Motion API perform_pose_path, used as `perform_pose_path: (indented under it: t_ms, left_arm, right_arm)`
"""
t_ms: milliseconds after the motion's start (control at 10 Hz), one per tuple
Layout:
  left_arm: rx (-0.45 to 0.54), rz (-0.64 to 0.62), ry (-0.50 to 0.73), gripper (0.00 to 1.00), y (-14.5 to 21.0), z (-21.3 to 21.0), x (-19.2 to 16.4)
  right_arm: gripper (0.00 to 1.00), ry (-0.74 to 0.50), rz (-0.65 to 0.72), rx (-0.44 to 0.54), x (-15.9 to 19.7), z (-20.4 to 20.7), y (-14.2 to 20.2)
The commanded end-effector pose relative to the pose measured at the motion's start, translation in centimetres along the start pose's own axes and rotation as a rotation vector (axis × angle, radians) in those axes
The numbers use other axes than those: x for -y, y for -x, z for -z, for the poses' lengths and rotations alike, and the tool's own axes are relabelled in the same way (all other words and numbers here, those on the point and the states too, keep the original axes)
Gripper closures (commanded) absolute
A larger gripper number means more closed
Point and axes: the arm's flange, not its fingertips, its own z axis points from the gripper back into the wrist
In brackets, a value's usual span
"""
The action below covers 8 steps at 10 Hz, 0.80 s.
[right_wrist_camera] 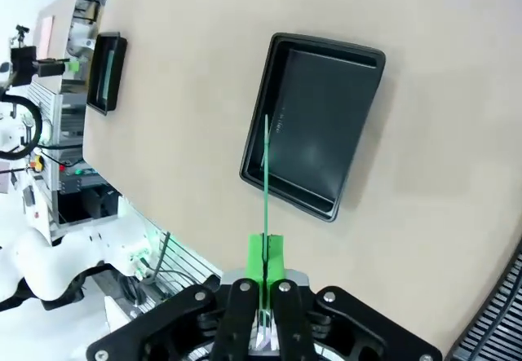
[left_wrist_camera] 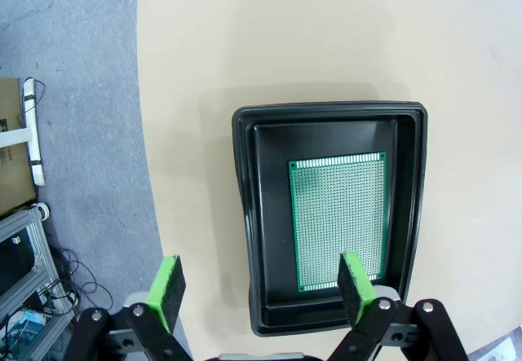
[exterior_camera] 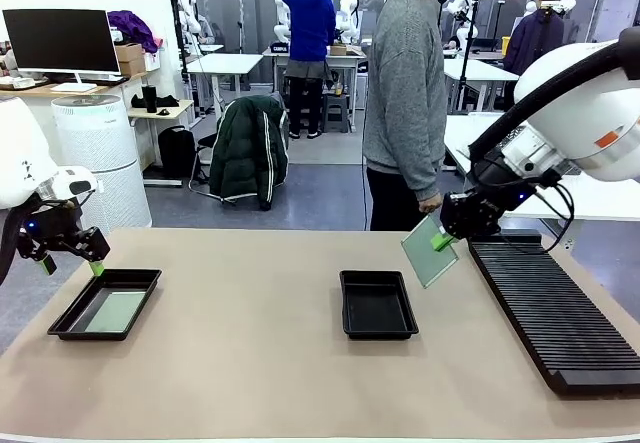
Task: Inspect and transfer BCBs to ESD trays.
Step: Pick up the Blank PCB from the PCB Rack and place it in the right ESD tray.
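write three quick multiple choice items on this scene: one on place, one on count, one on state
1. Where is the lying BCB? A) in the left tray B) in the middle tray C) on the rack
2. How many ESD trays are out? A) one B) two C) three
3. The right arm's jaws are: A) open, empty B) shut on the held BCB C) shut on a tray
Key: 1 A, it lies flat on that tray's floor; 2 B, the left one plus the empty middle tray; 3 B, the board's edge is pinched between them.

Grey floor (exterior_camera: 330,188), white desks (exterior_camera: 225,63), a monitor (exterior_camera: 62,41) and a jacket-draped chair (exterior_camera: 248,148).
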Motion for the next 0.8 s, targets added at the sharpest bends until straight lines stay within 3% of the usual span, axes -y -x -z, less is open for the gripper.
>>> perform_pose_path:
  t_ms: [0, 700]
  left_arm:
    - [0.003, -0.001, 0.001, 0.00, 0.0, 0.0, -0.1]
    - [0.003, -0.001, 0.001, 0.00, 0.0, 0.0, -0.1]
  right_arm:
    - [0.98, -0.073, 0.020, 0.047, 0.9, 2.4, -0.2]
    - [0.98, -0.218, 0.085, 0.063, 3.8, 9.7, -1.0]
